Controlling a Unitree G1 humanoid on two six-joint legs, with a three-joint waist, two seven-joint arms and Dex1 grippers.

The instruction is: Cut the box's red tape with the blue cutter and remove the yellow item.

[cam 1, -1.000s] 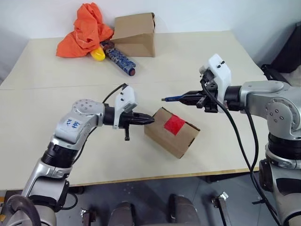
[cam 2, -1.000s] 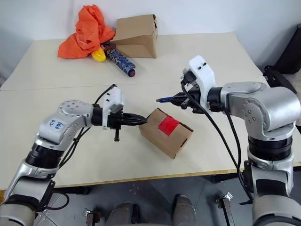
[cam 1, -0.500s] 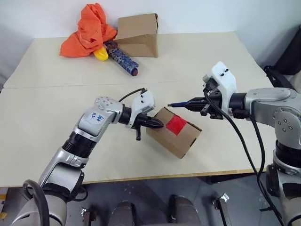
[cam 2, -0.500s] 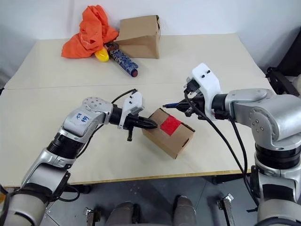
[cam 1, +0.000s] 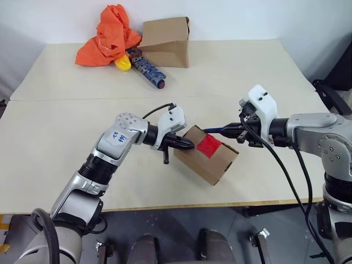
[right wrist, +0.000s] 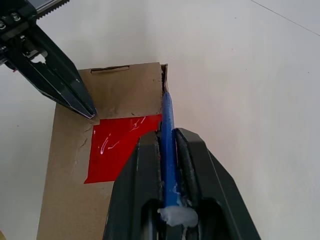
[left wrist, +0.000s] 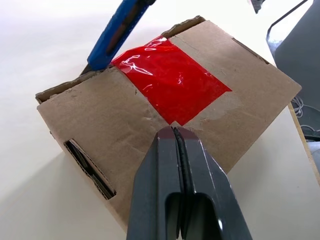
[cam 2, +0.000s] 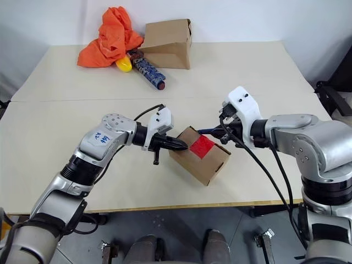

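Your small brown cardboard box (cam 1: 208, 160) sits at centre frame on the pale table (cam 1: 66, 132), its square red tape patch (cam 1: 209, 146) facing up. Your left gripper (cam 1: 190, 146) – clenched, empty – presses the box's left edge. Your right gripper (cam 1: 234, 131) grasps the slim blue cutter (cam 1: 216, 130) – tip at the box's upper edge beside the tape.

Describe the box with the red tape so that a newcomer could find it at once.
On the table's near half, between the two grippers, lies the box, a small brown carton. Unlike the larger plain carton at the far edge, it bears the red tape.
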